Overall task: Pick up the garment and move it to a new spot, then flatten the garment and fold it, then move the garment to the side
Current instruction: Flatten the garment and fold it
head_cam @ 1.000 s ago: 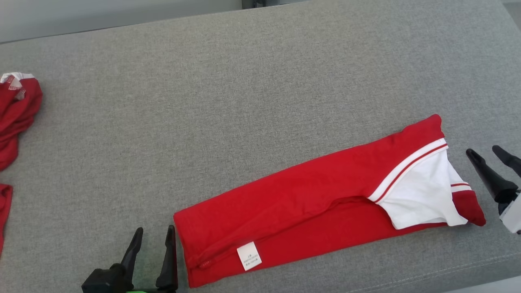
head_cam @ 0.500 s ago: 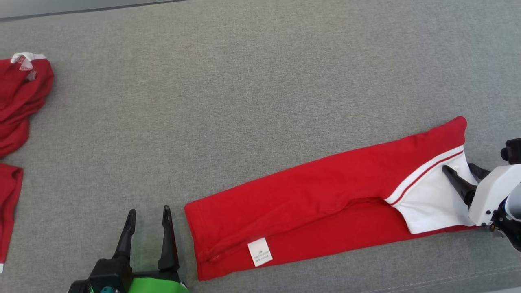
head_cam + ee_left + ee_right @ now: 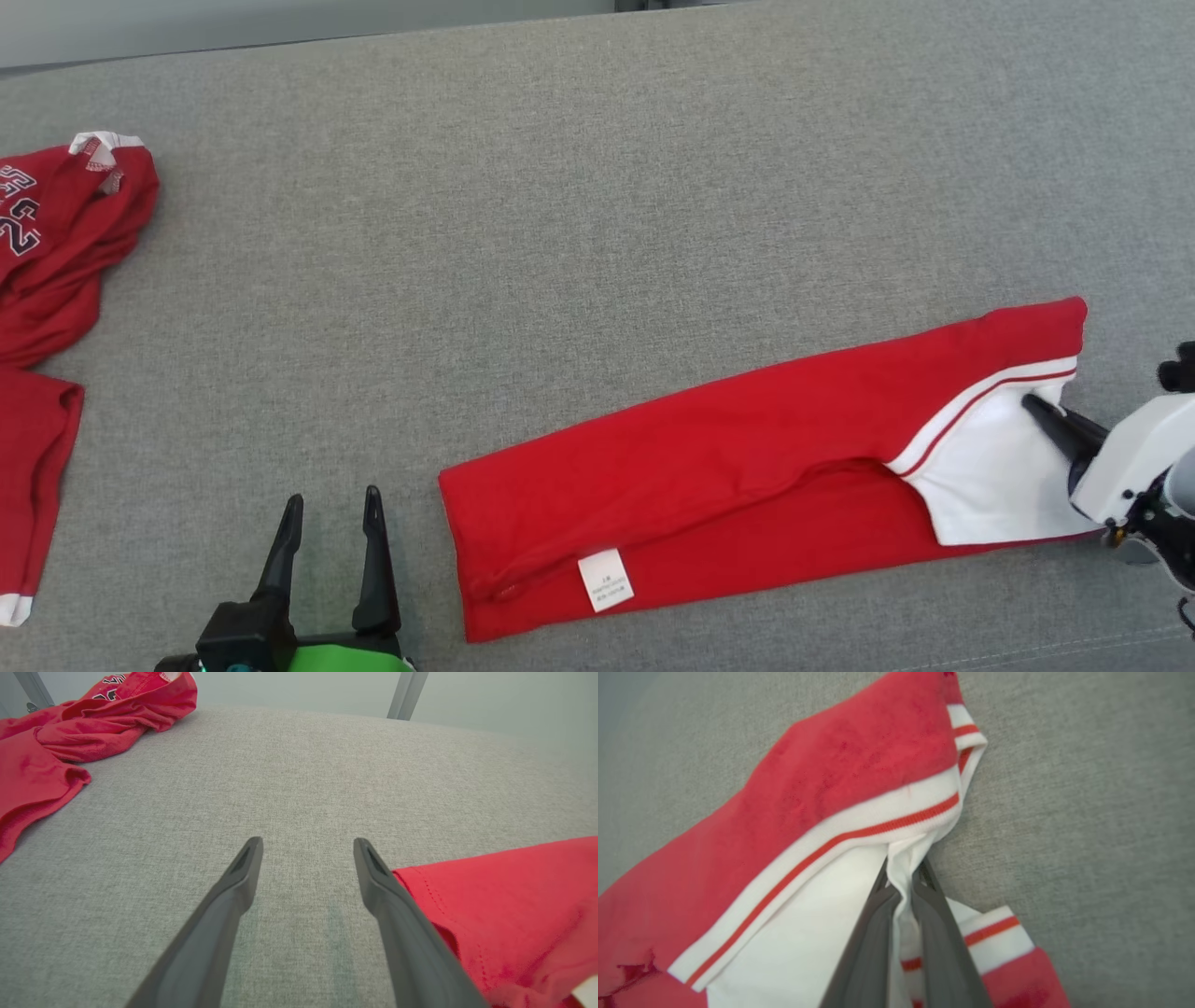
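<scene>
The red garment lies folded into a long strip across the grey surface, with a white panel and red-striped trim at its right end and a small white label near its left end. My right gripper is shut on the white fabric at that right end, a fold of cloth pinched between its fingers. My left gripper stands open on bare surface just left of the garment's left edge, its right finger close beside the hem.
Another red garment with printed lettering lies crumpled at the far left, also in the left wrist view. The grey fabric surface is broad and flat; its far edge runs along the top, its front edge at bottom right.
My right gripper moved from beside the garment onto its white end and shut on the cloth. The head camera shifted, so the whole scene drifted right. The left gripper stayed open.
</scene>
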